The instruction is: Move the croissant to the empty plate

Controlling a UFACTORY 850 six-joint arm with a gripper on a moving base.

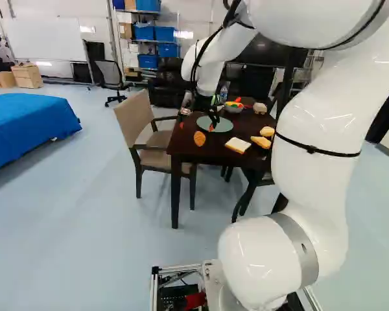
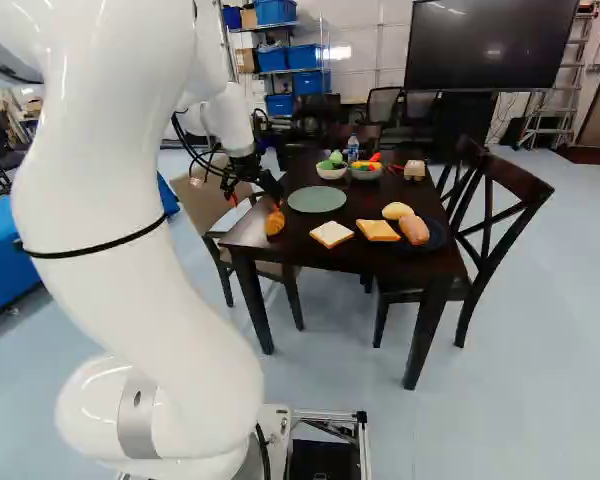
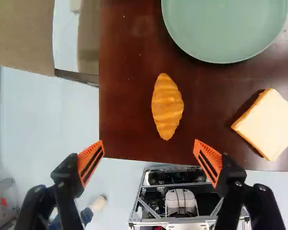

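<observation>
1. Two orange-padded fingers of the black claw [image 2: 255,203] stand wide apart: claw open, with a broad gap between the tips and nothing gripped.
2. One golden-brown, ridged croissant [image 3: 167,108] lies directly on the dark brown wooden tabletop [image 3: 134,139], near its edge. In the wrist view it sits ahead of the claw [image 3: 149,142], untouched by either finger.
3. Round, pale green plate [image 3: 224,28]: beside the croissant, a strip of tabletop between them. Its visible surface is bare.
4. White round bowl [image 2: 331,174], beyond the plate: holds green rounded items.
5. Light grey round bowl [image 2: 366,174], just beside the white one: holds yellow, red and dark pieces.
6. Dark round plate [image 2: 439,236], at the right of the tabletop in the right base view: carries a brown oblong roll [image 2: 414,229]. A pale yellow oval roll [image 2: 397,211] lies beside that one; whether it rests on the plate cannot be told.
7. Square white bread slice with a brown crust [image 3: 269,123]: flat on the tabletop, apart from the croissant. A yellowish square slice [image 2: 378,231] lies between it and the dark plate.
8. Clear plastic bottle [image 2: 353,149]: upright behind the bowls.
9. Beige upholstered chair [image 1: 133,118]: beside the tabletop, on the croissant's side. Dark wooden chair with a crossed back [image 2: 510,205]: at the opposite side.
</observation>
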